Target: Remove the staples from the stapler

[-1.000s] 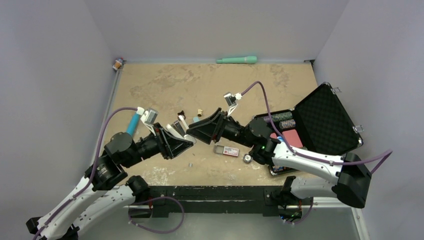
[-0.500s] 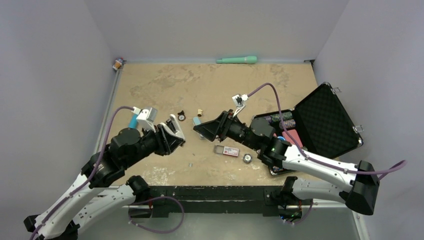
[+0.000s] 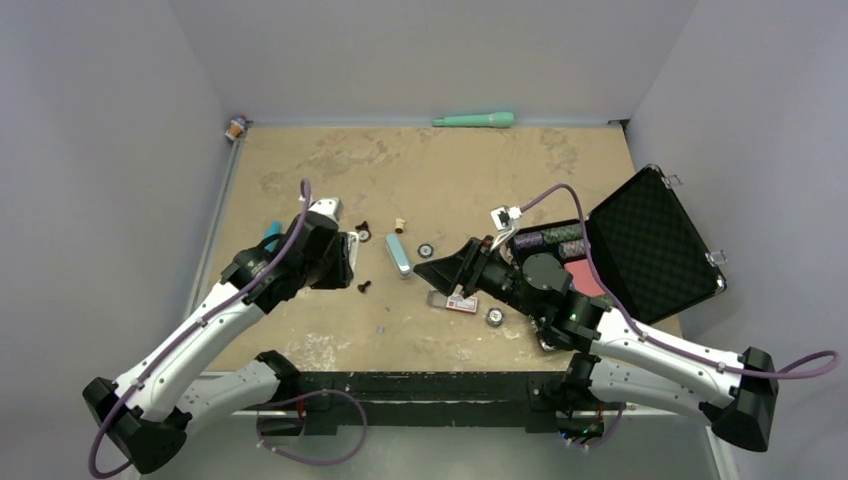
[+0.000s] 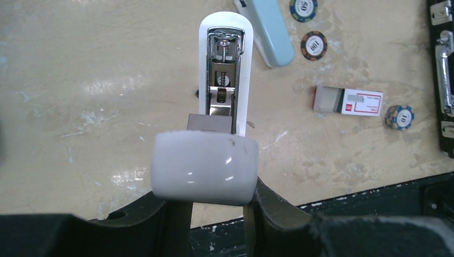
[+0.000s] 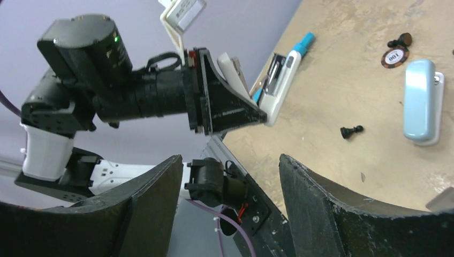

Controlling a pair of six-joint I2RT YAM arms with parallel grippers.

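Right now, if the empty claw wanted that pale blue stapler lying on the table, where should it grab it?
Probably across its middle, coming straight down from above. The pale blue stapler lies flat, long and slim, with bare table along both long sides, so the open right gripper could likely close across the narrow width there.

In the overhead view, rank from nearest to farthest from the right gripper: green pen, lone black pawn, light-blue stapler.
1. Light-blue stapler, just left of the right gripper.
2. Lone black pawn, farther left.
3. Green pen, against the back wall.
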